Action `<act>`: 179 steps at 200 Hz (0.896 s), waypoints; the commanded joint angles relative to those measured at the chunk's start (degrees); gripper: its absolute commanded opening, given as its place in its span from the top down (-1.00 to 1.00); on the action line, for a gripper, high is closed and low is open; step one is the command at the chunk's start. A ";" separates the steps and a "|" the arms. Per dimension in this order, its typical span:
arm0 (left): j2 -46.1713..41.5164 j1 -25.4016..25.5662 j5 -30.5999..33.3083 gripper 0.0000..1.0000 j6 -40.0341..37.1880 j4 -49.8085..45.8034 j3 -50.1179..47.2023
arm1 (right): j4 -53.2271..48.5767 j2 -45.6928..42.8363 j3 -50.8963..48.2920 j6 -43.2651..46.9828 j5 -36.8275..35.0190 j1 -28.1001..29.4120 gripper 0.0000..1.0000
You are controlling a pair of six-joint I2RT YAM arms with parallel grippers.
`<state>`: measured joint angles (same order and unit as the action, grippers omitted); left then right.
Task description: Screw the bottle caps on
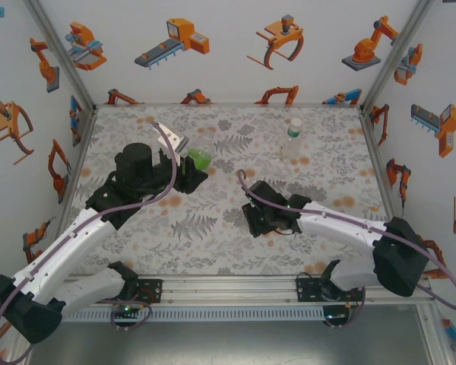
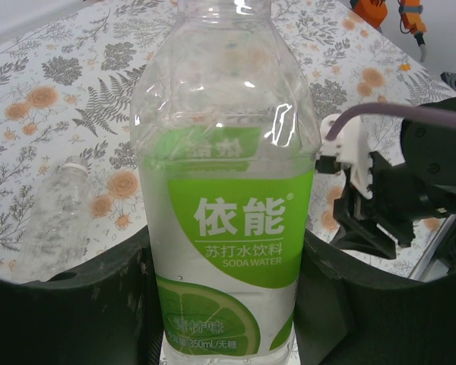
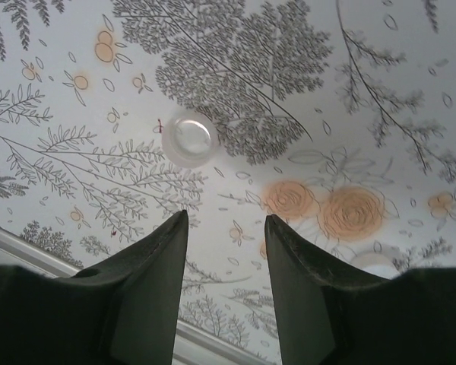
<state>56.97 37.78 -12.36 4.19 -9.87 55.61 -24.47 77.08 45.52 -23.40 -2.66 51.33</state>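
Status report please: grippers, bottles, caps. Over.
Left gripper shut on green-label bottle. Right gripper open, white cap lying just ahead. Nothing between them.

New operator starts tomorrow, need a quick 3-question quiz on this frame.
1. True or false: the left gripper is empty.
2. Pick one. The right gripper is: A) open and empty, B) shut and empty, C) shut on something.
3. Fill in: a ___ cap lies ahead of the right gripper.

Key
1. False. It is shut on the bottle with the green label.
2. A.
3. White.
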 commanded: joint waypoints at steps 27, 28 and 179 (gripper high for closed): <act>-2.48 -0.33 2.72 0.67 -0.54 -0.37 2.17 | 4.85 7.33 4.30 5.19 2.38 0.73 0.10; -2.52 -0.34 2.79 0.67 -0.56 -0.39 2.19 | 4.90 7.44 4.40 5.20 2.39 0.76 0.10; -3.68 -0.39 4.87 0.67 -0.74 -1.56 2.00 | 5.43 15.37 7.34 4.04 0.72 2.81 0.15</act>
<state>53.76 37.78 -7.90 4.14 -11.40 55.83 -18.96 91.70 51.40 -19.44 -1.08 53.67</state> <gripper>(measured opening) 0.535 0.424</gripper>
